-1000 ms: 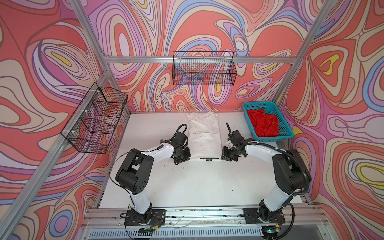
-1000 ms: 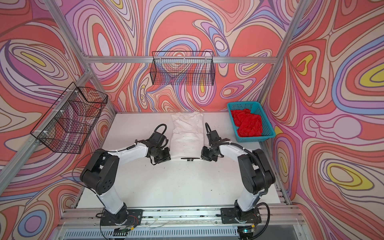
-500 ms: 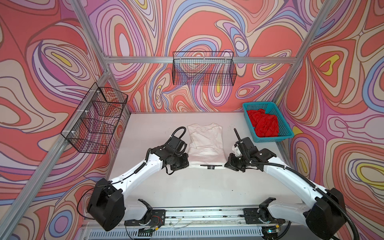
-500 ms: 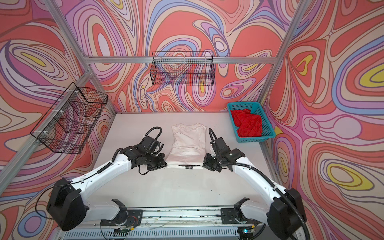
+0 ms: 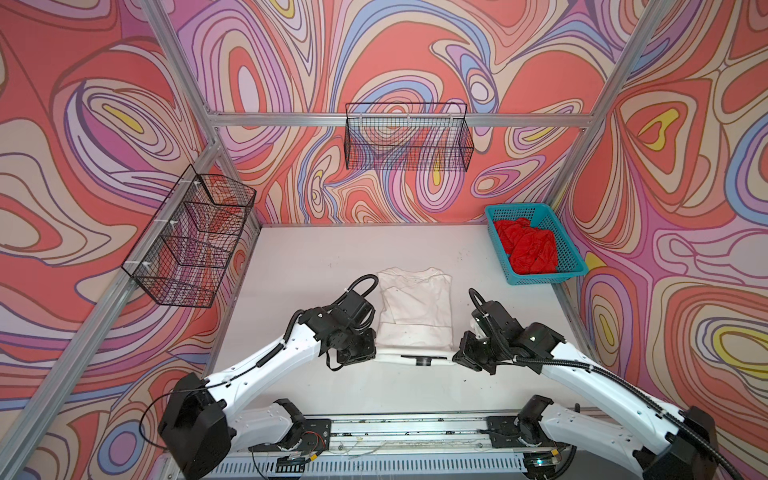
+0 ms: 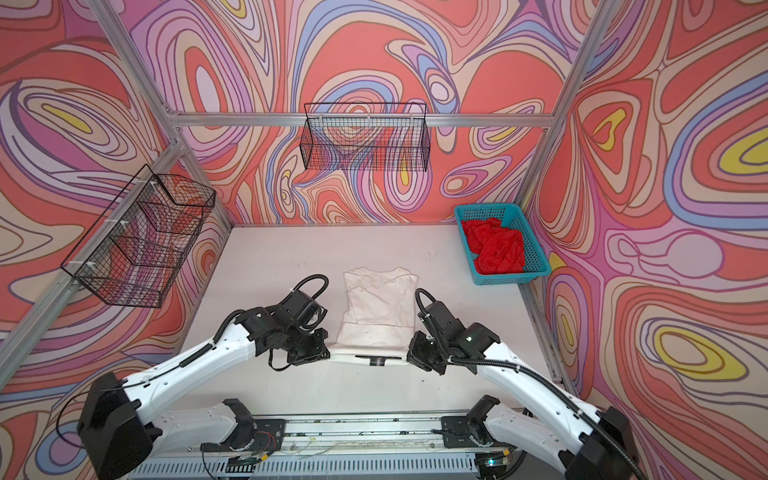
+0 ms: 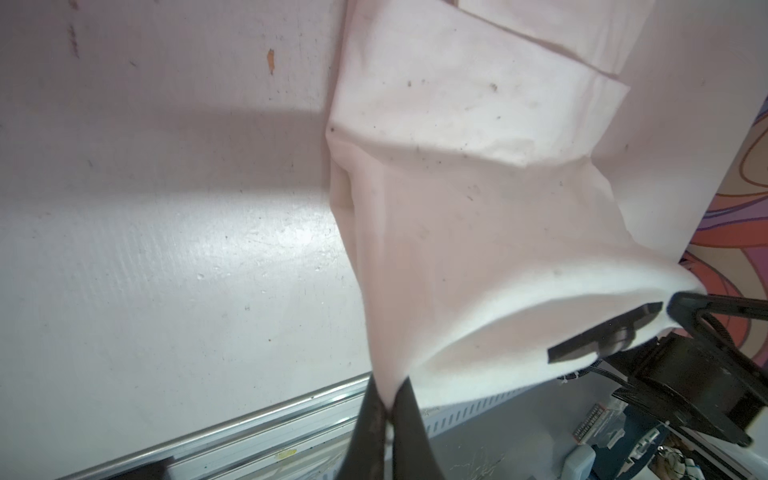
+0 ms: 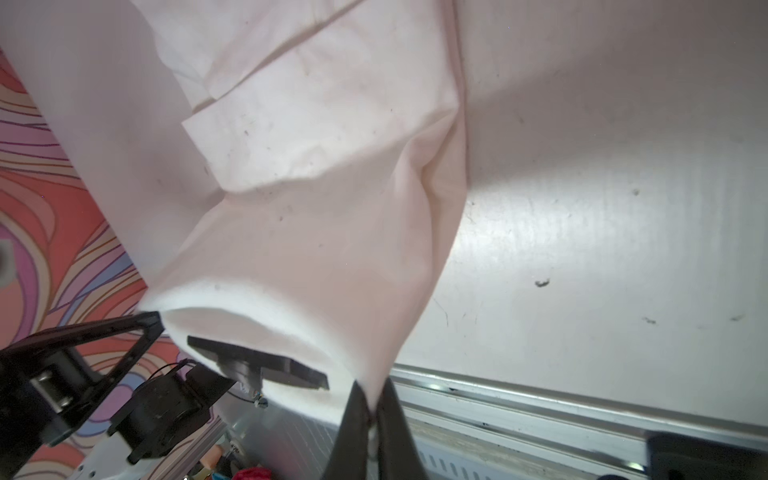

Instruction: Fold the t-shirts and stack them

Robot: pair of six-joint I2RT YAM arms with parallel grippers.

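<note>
Between our two grippers hangs the white t-shirt (image 5: 415,309): left gripper (image 7: 388,409) and right gripper (image 8: 372,409) each pinch a near hem corner, lifted; the red t-shirt (image 5: 527,251) sits in the teal basket (image 5: 571,253).

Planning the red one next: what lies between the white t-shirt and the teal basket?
Bare table only, in both top views, between white t-shirt and teal basket.

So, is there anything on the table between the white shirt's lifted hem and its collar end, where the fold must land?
Nothing visible. Left claw and right claw pinch the hem corners of the white shirt; only the shirt's own flat cloth lies toward the collar. The red shirt sits apart in the teal basket.
</note>
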